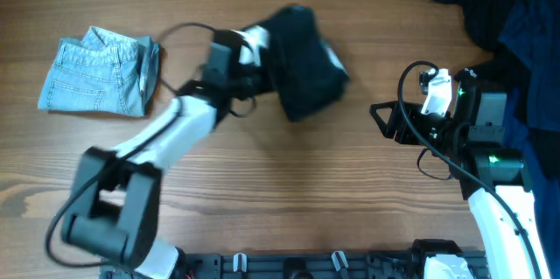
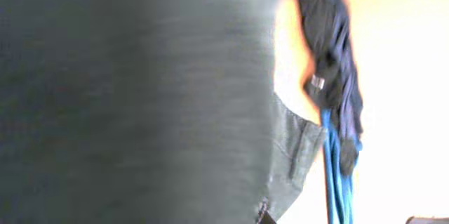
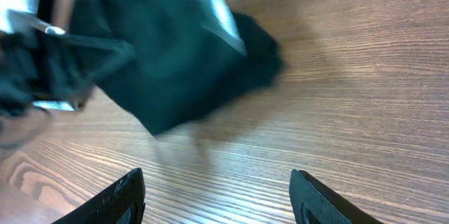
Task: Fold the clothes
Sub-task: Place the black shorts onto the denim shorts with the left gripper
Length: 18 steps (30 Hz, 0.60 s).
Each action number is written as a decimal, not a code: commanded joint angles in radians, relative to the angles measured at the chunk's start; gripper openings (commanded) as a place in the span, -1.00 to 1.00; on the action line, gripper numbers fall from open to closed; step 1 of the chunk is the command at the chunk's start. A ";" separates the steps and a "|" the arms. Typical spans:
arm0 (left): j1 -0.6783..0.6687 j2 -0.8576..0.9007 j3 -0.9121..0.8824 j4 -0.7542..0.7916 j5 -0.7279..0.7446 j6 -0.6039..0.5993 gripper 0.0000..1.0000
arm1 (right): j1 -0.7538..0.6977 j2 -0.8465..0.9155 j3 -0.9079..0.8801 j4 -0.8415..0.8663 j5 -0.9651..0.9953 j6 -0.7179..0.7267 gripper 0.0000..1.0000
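The clothes, a pair of black shorts (image 1: 306, 65), hang bunched over the middle of the table, with a pale strip of lining showing at the right edge. My left gripper (image 1: 256, 45) is shut on their upper left edge. In the left wrist view dark fabric (image 2: 140, 97) fills most of the frame and hides the fingers. My right gripper (image 1: 385, 115) stands to the right of the shorts, apart from them. Its fingers (image 3: 119, 196) are open over bare wood, and the shorts (image 3: 168, 62) lie beyond them.
A folded light-blue denim garment (image 1: 101, 73) lies at the far left. A heap of black and deep-blue garments (image 1: 503, 17) fills the back right corner, behind the right arm, and shows as a dark bundle (image 2: 333, 55) in the left wrist view.
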<state>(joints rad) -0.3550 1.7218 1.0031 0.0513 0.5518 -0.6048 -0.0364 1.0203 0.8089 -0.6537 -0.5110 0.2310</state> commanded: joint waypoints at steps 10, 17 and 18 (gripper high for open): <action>0.715 -0.167 0.108 0.174 0.333 0.116 -0.92 | -0.006 0.005 -0.001 -0.013 0.018 0.017 0.33; 0.920 -0.159 0.207 0.141 0.402 0.214 -0.92 | -0.006 0.005 -0.001 -0.019 0.013 0.061 0.31; 0.933 -0.152 0.207 0.139 0.425 0.233 -0.92 | -0.006 0.005 -0.001 -0.025 0.013 0.061 0.31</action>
<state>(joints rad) 0.5373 1.5890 1.1866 0.1967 0.9039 -0.4545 -0.0364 1.0210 0.8089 -0.6701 -0.5110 0.2737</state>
